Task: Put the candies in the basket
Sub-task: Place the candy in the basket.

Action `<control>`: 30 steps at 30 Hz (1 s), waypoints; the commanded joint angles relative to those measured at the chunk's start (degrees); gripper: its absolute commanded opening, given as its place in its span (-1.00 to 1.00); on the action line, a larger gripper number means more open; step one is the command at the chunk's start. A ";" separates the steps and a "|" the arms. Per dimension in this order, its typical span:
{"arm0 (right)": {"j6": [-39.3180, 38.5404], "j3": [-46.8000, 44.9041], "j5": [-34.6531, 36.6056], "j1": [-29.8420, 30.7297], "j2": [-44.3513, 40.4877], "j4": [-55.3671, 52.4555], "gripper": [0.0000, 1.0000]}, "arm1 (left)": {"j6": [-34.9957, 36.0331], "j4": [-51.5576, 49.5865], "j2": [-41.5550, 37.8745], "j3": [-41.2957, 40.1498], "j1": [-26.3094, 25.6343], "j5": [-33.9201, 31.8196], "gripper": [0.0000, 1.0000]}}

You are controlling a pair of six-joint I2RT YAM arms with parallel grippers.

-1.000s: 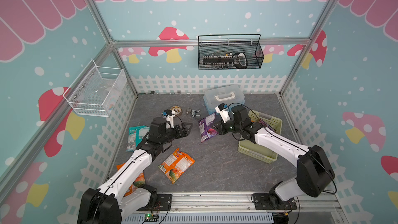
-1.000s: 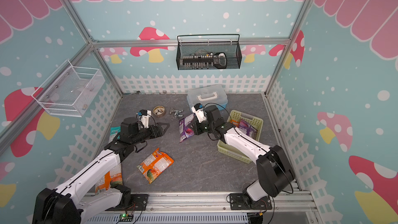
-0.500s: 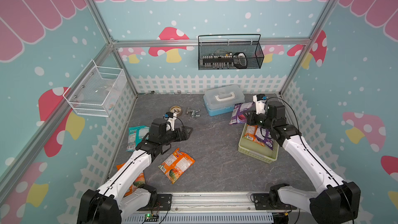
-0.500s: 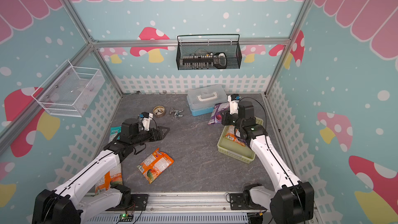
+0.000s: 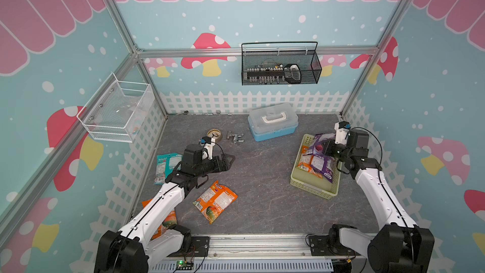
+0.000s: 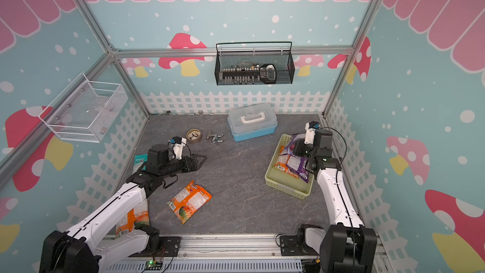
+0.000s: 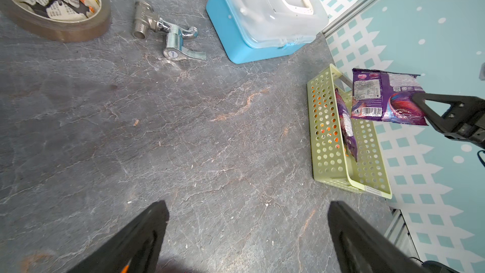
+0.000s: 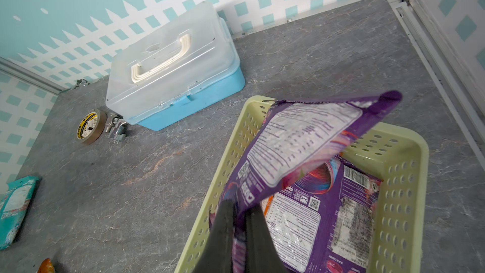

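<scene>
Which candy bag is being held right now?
The purple bag in the right pincer, above the basket; the rest lie in it or on the table.

both top views overhead, wrist views low, sharing basket

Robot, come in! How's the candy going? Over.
Right gripper jaws shut on purple bag, over basket. Left gripper jaws open, empty. Two orange bags, teal bag on table. Nothing blocking.

At right the basket, storage box behind-left of it, loose candy bags leftward.
</scene>
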 commanded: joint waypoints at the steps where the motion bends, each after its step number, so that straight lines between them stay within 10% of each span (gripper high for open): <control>1: -0.42 -2.13 -5.85 -1.90 -0.16 5.01 -1.00 | 1.02 -0.91 0.51 1.34 0.48 0.94 0.98; 9: 2.67 -5.47 -15.43 -2.22 3.90 15.57 -1.00 | 1.03 -0.84 0.99 1.39 0.48 1.19 0.99; 19: 3.75 -13.18 -6.74 -2.82 11.45 16.20 -0.99 | 0.93 -0.95 0.65 1.11 0.56 0.76 0.99; 30: 4.35 -14.65 0.85 -3.08 12.75 14.97 -0.34 | 0.60 -0.86 1.40 1.21 0.59 1.10 0.98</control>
